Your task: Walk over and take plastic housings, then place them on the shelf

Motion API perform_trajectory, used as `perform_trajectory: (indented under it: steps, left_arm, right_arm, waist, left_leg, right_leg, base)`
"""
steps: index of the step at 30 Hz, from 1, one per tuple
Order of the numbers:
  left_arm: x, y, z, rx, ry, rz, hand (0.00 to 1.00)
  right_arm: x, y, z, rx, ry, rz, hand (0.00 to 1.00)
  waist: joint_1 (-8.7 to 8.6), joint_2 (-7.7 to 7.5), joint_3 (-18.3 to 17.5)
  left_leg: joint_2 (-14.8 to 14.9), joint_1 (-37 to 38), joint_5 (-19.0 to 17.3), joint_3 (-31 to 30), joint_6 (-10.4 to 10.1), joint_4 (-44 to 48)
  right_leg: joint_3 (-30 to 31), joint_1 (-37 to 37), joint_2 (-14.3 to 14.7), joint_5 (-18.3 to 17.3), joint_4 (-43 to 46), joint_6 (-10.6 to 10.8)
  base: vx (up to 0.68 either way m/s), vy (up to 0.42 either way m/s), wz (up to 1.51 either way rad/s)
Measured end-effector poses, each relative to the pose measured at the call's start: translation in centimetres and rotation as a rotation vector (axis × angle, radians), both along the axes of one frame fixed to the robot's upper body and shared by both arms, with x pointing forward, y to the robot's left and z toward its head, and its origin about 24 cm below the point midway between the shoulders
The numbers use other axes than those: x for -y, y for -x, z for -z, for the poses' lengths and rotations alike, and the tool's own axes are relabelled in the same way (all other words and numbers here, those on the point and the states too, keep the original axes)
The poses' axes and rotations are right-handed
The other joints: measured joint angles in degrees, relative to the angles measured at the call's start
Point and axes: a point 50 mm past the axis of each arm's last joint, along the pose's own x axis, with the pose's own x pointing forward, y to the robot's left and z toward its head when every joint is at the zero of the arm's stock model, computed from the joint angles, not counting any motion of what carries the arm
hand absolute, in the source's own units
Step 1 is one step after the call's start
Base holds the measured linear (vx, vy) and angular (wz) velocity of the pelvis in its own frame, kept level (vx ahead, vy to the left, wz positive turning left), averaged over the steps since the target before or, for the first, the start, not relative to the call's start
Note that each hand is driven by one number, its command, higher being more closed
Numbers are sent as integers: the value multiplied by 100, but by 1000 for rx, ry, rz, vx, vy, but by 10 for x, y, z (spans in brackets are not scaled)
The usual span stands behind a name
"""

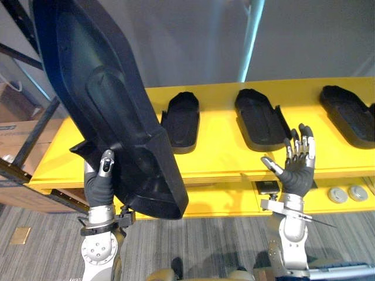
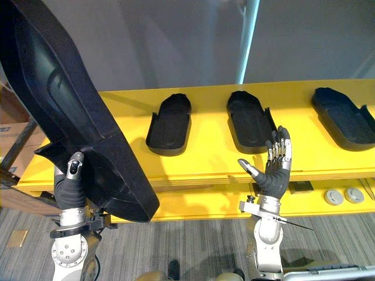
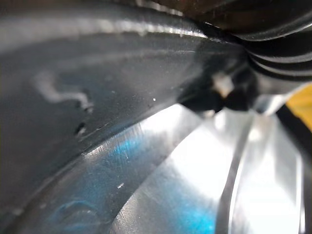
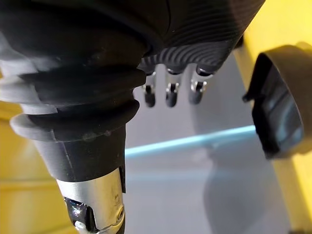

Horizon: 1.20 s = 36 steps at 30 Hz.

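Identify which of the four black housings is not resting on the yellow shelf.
The housing tilted up at the robot's left, gripped by the left hand. The other three lie flat in a row on the yellow shelf.

- yellow shelf (image 1: 217, 146): upper board, lower ledge (image 1: 234, 204) beneath it
- upper board: left housing (image 1: 181, 122), middle housing (image 1: 261, 120) and right housing (image 1: 348, 114), all black, in a row, apart
- lower ledge: small dark box (image 1: 268, 187); grey disc (image 1: 338, 195) just beside second grey disc (image 1: 357, 192)
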Motion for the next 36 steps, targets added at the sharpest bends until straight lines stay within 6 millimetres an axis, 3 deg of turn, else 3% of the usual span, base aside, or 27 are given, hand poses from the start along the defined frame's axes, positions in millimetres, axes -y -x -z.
perform_trajectory:
  steps: [3,6,7,8,9,12,13,14,15,17,18,19,20,21,22,23,24,25,26,28,29,32,36]
  left_arm:
    - [0,2,5,-19,83,-24,100]
    - [1,2,10,-40,100,-31,100]
    - [1,2,12,-50,98,-32,100]
    - [1,2,13,-53,93,-34,100]
    - [1,2,14,-56,89,-35,100]
    - [0,2,14,-61,45,-66,100]
    - [0,2,14,-59,25,-73,100]
    - [1,1,14,-52,13,-73,100]
    - [0,-4,13,-45,-10,-64,100]
    - [-1,-12,16,-59,-25,-54,100]
    - [-2,-14,17,-76,-48,-41,100]
    - [-2,-15,17,-81,-61,-33,100]
    - [-4,-16,15,-85,-93,-21,100]
    - [-9,-16,13,-83,-123,-33,100]
    - [-12,-16,12,-84,-133,-40,100]
    - [-16,-18,10,-90,-155,-47,100]
    - [-18,-18,9,-95,-157,-55,100]
    - [-21,-19,9,-105,-153,-73,100]
    - [-21,-20,9,-111,-147,-79,100]
    - [-21,-20,11,-134,-150,-106,100]
    - [-18,-21,13,-159,-163,-118,100]
    - [-17,-19,23,-229,-170,-150,100]
    - [-30,-13,28,-273,-188,-253,100]
  right_arm:
    - [1,0,-1,-3,29,-10,0]
    - [6,0,-1,-4,41,2,0]
    - [7,0,-3,6,50,5,0]
    - [10,0,-5,14,55,13,0]
    - [11,-1,-6,16,58,13,0]
    - [9,-6,-12,43,66,8,0]
    - [8,-9,-12,43,71,5,0]
    - [10,-12,-10,36,76,10,0]
    - [11,-14,-3,8,63,28,0]
    - [6,-16,8,-38,35,27,0]
    - [-1,-16,13,-58,26,20,0]
    - [-5,-16,14,-59,16,12,0]
    - [-11,-17,13,-54,0,-5,0]
    - [-20,-19,11,-45,2,-35,0]
    - [-23,-20,10,-38,16,-45,0]
    - [-26,-19,7,-28,47,-53,0]
    - [-26,-19,4,-20,54,-52,0]
    - [-26,-19,-1,2,63,-48,0]
    - [-25,-18,-3,5,69,-49,0]
    - [-25,-19,-3,6,83,-66,0]
    - [-24,-19,-3,5,91,-77,0]
    - [-21,-19,-3,-1,124,-96,0]
    - [-19,-19,-7,14,152,-141,0]
  waist:
    - [4,131,124]
    - [14,107,240]
    - [2,66,259]
    - [0,17,288]
    - [2,2,295]
    - [8,45,268]
    - [6,128,218]
    - [2,211,170]
    - [-29,207,123]
    - [5,115,147]
    - [0,124,141]
    - [4,123,141]
    - [35,89,118]
    - [65,58,96]
    - [61,40,89]
    - [54,-6,62]
    - [63,-28,49]
    - [65,-65,21]
    - [65,-70,17]
    - [123,-99,-2]
    - [127,7,1]
    - [125,209,3]
    - [156,249,-6]
  left_leg:
    - [166,-286,-315,-137,-91,837]
    - [272,-275,-374,-136,-119,1151]
    - [301,-213,-454,-136,-33,1038]
    - [363,-286,-620,38,217,1327]
    - [413,-349,-667,29,291,1538]
    - [898,-446,-658,-239,213,2188]
    - [998,-434,-644,-417,68,2165]
    - [978,-301,-939,-445,-579,1985]
    - [805,-254,-1329,-258,-876,1908]
    - [622,-295,-1406,-150,-701,2064]
    - [572,-359,-1419,-146,-590,2075]
    - [557,-355,-1409,-128,-531,2059]
    - [540,-338,-1336,-44,-360,1933]
    - [530,-301,-1240,12,-232,1735]
    - [535,-272,-1184,-6,-190,1639]
    - [534,-188,-1057,-42,-142,1413]
    - [521,-134,-980,-49,-115,1261]
    - [452,-52,-782,-39,-71,969]
    - [408,-56,-701,-40,-72,858]
    - [306,-118,-665,20,-57,829]
    - [308,-200,-641,4,-74,839]
    - [346,-236,-569,-21,-128,834]
    - [448,73,-167,9,-259,181]
  right_leg:
    - [-53,60,152,-250,313,160]
    - [-120,179,163,-412,553,125]
    - [-143,166,130,-481,637,148]
    - [-183,138,13,-519,739,169]
    - [-136,111,-32,-543,784,168]
    - [245,-138,-304,-687,1088,360]
    - [338,-213,-355,-705,1136,478]
    - [480,-241,-462,-681,1130,611]
    - [531,-164,-705,-505,956,746]
    - [741,-106,-823,120,685,681]
    - [778,-124,-811,652,558,492]
    - [754,-159,-802,912,538,385]
    - [689,-280,-795,1330,526,140]
    - [576,-457,-729,1259,742,20]
    - [605,-484,-574,1061,915,101]
    - [593,-457,-184,637,1115,327]
    - [572,-420,-15,407,1141,359]
    - [312,-360,302,11,989,223]
    - [128,-282,435,-81,718,75]
    - [-156,-34,461,-71,96,-40]
    - [-177,-14,480,46,-94,78]
    - [-213,-17,521,69,-113,95]
    - [-212,-57,592,17,-49,-2]
  base:
    - [-21,-105,17]
    - [-51,-49,10]
    - [-104,-1,10]
    - [-90,24,3]
    - [-63,70,-16]
    - [-45,226,-39]
    - [-1,309,-33]
    - [44,541,-16]
    - [57,565,-8]
    - [25,474,-3]
    - [1,466,1]
    - [9,444,3]
    - [41,443,-10]
    - [49,289,-12]
    - [59,170,1]
    - [52,87,11]
    - [53,81,13]
    - [49,51,8]
    - [32,46,7]
    - [-5,16,-4]
    - [-24,-8,-4]
    - [-38,-53,6]
    - [-44,-74,0]
